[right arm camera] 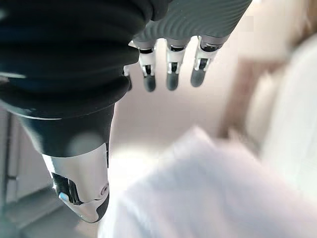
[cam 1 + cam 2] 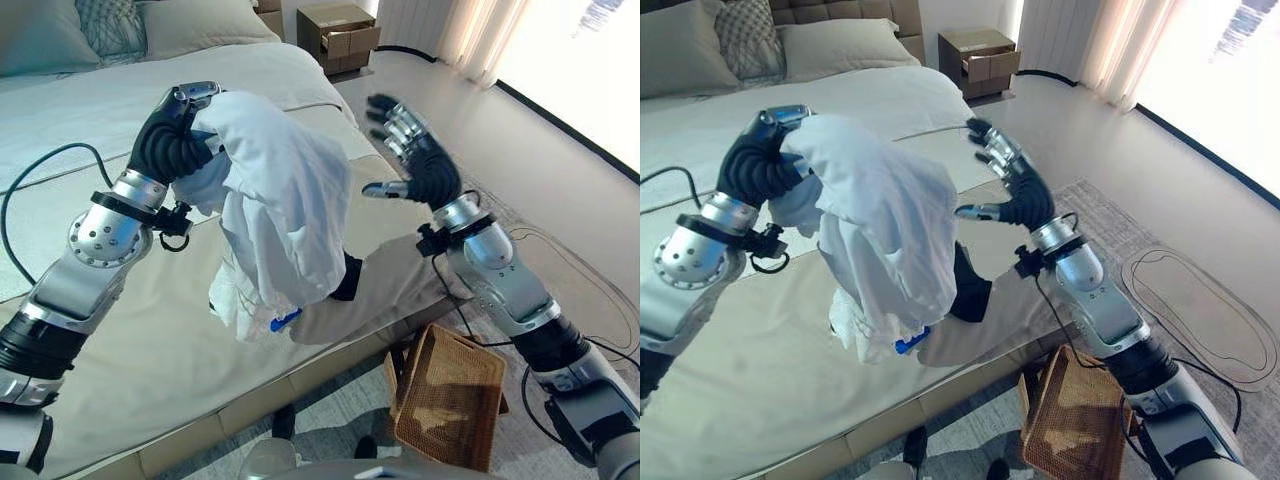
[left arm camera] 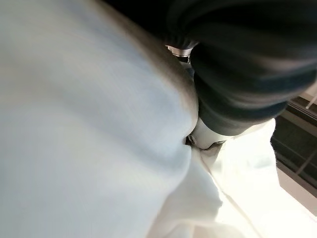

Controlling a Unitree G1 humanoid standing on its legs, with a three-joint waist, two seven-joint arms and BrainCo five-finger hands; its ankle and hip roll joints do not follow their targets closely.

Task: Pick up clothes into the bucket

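Head eyes overlook bed [image 2: 150, 330]; wrist cameras close.

the white garment [image 2: 275, 200] is hanging from the raised left hand [image 2: 170, 135] over the bed [image 2: 150, 340], filling the space between the arms and draping down onto the beige bed cover. the right hand [image 2: 415, 160], fingers spread, is hovering just beside the cloth in open air. the wicker basket [image 2: 450, 400] is sitting on the floor against the bed's edge, under the right arm, its mouth unobstructed.
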